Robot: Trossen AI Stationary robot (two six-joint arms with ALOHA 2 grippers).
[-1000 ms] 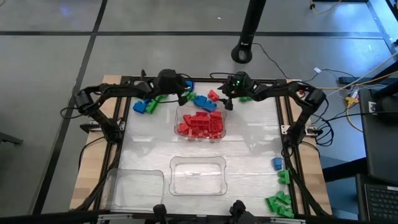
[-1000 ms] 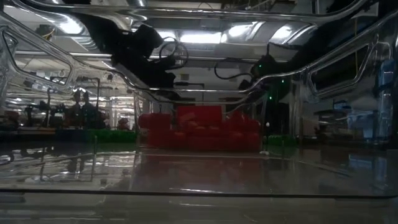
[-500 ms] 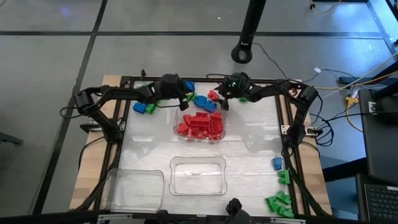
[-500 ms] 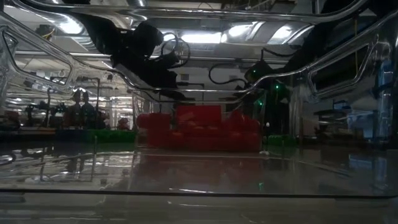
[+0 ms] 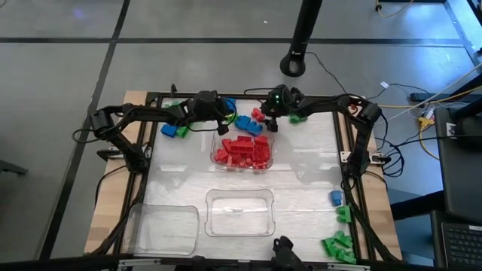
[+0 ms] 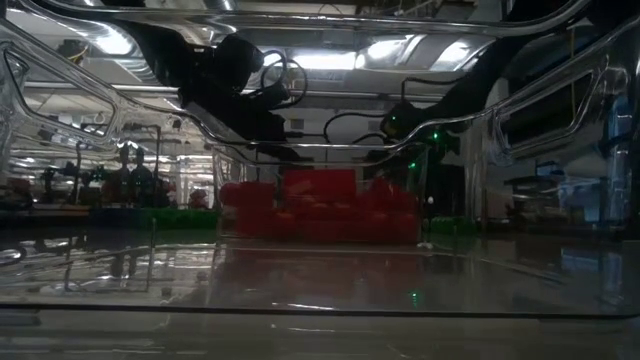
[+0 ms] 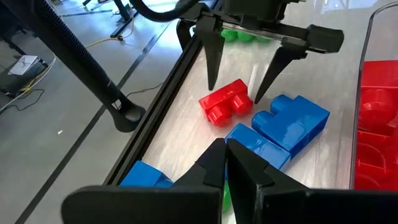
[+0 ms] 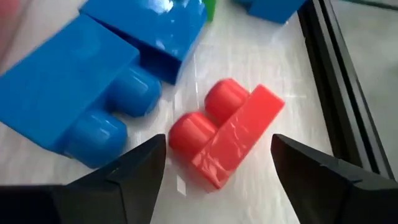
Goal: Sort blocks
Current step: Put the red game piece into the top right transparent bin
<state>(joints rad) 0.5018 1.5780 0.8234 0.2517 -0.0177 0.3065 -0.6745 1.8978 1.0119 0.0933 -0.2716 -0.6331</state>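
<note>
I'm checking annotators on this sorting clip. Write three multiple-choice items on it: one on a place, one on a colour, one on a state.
1. Where does the right claw hang?
A. over a loose red block
B. inside the empty tray
C. off the table

2. What colour are the blocks in the filled tray?
A. green
B. blue
C. red

3. How do the left claw's fingers stand?
A. wide apart
B. shut together
C. clamped on a block

Answers:
1 A: both wrist views show its fingers either side of the red block.
2 C: only red shows there from above.
3 B: its tips meet with nothing between them.
</note>
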